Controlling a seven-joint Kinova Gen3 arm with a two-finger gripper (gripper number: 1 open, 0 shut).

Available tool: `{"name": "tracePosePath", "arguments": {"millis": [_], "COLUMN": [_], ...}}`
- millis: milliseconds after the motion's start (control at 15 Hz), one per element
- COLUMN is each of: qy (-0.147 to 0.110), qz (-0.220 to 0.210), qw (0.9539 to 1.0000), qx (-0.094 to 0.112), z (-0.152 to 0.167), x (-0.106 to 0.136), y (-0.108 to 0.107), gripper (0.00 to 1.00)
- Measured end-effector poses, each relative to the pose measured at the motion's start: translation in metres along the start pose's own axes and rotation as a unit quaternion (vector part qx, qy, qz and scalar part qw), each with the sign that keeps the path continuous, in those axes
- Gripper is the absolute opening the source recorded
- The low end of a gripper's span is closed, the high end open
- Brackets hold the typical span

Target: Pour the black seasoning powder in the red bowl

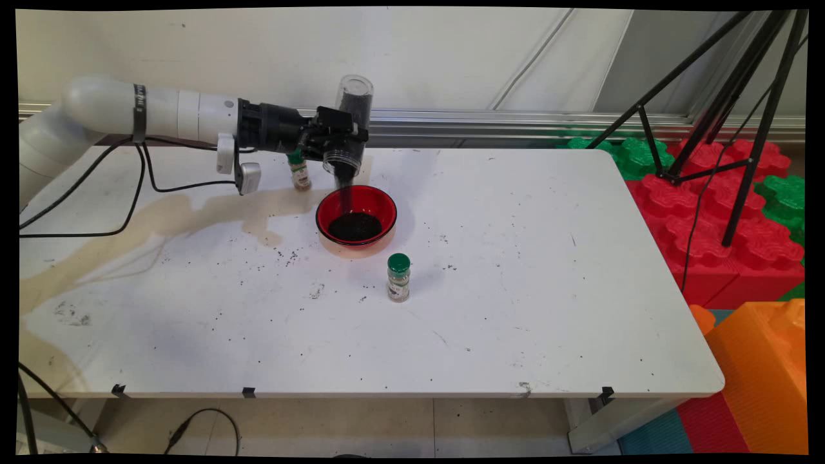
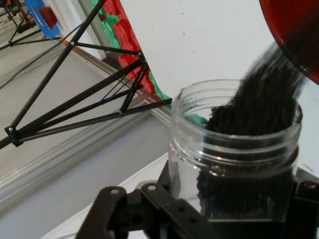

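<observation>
My gripper [image 1: 341, 138] is shut on a clear plastic jar [image 1: 351, 125], held upended over the red bowl [image 1: 387, 209]. Dark grains stream out of the jar's mouth into the bowl, where a dark pile [image 1: 354, 225] lies. In the hand view the clear plastic jar [image 2: 234, 149] fills the lower right, and the dark grains [image 2: 269, 94] run from it toward the red bowl [image 2: 294, 35] at the top right. The gripper [image 2: 219, 209] clasps the jar's body at the bottom edge.
A green-capped spice bottle [image 1: 398, 277] stands in front of the bowl. A second one [image 1: 299, 171] stands behind the gripper, partly hidden. Spilled grains dot the table [image 1: 515, 258]. A black tripod [image 1: 728, 116] and coloured foam blocks [image 1: 709, 212] lie to the right.
</observation>
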Motion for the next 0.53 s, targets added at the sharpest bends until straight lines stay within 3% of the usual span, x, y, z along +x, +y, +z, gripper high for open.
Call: {"name": "tracePosePath", "arguments": {"millis": [533], "qy": [0.002], "qz": [-0.003], "qw": [1.0], "qx": [-0.001], "z": [-0.0007], "x": [0.0016], "y": [0.0008], "gripper": [0.0]}}
